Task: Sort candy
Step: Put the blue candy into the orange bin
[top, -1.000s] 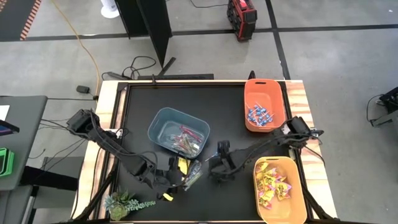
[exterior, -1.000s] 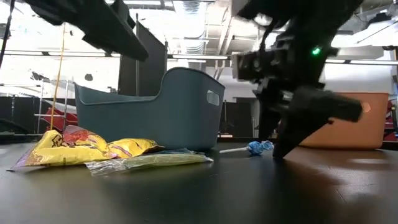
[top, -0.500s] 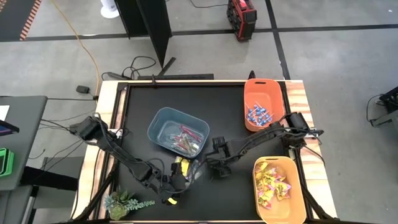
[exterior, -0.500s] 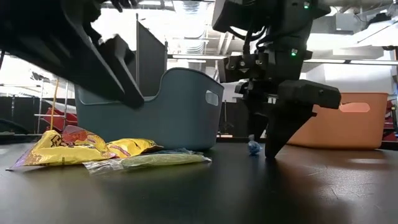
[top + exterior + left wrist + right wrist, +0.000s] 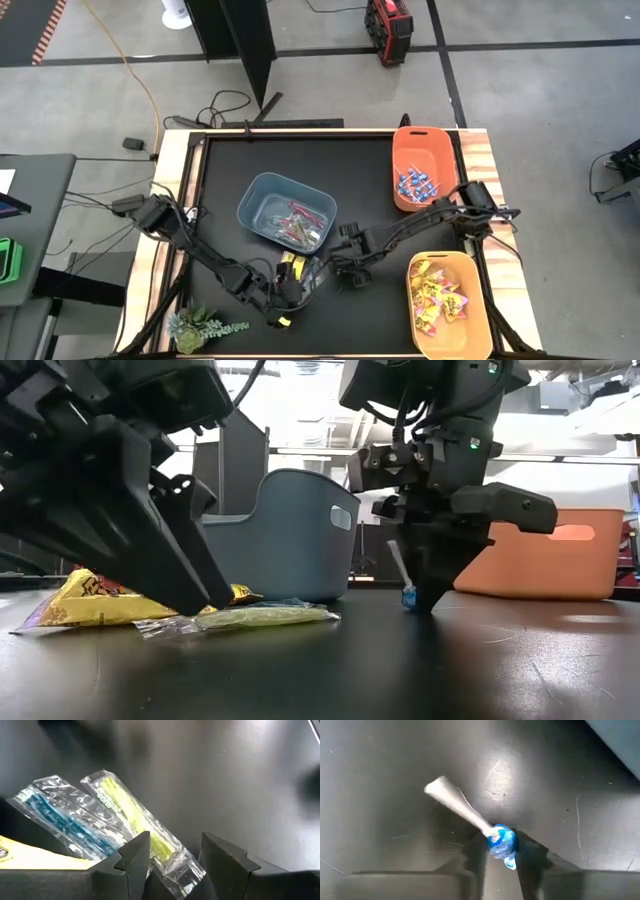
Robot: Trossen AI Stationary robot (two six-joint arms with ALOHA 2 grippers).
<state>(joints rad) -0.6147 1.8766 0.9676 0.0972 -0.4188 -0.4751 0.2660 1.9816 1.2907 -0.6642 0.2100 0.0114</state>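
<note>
Closing on a blue-wrapped lollipop [image 5: 501,841], the right gripper [image 5: 500,851] now stands at the middle of the black table [image 5: 380,310], just in front of the blue-grey bin [image 5: 262,196]. A second ago its jaws hung wide beside the sweet, which lay flat on the table; now they have come in on its blue head, and the stick points up and away. Whether they have fully pinched it I cannot tell, but the lollipop looks caught, so a lift toward the orange bin [image 5: 400,145] (where other blue lollipops already lie) seems the likely next step.

The left gripper [image 5: 172,857] has also moved in that second, dropping almost straight down over a small pile near the front edge. Its jaws stand open, astride a clear-wrapped yellow stick [image 5: 135,820], holding nothing yet. Beside that stick lie a clear-wrapped blue one [image 5: 60,817] and a yellow packet [image 5: 110,600].

The high view alone shows the sorting so far: pinkish sticks in the blue-grey bin, lollipops in the orange bin, and yellow packets in the light orange bin [image 5: 482,300] at the front right. The right wrist and low views show the jaws meeting the lollipop's head. The left wrist view alone shows the yellow stick lying between that arm's jaws. The low view shows the right gripper's tips down at table level.
</note>
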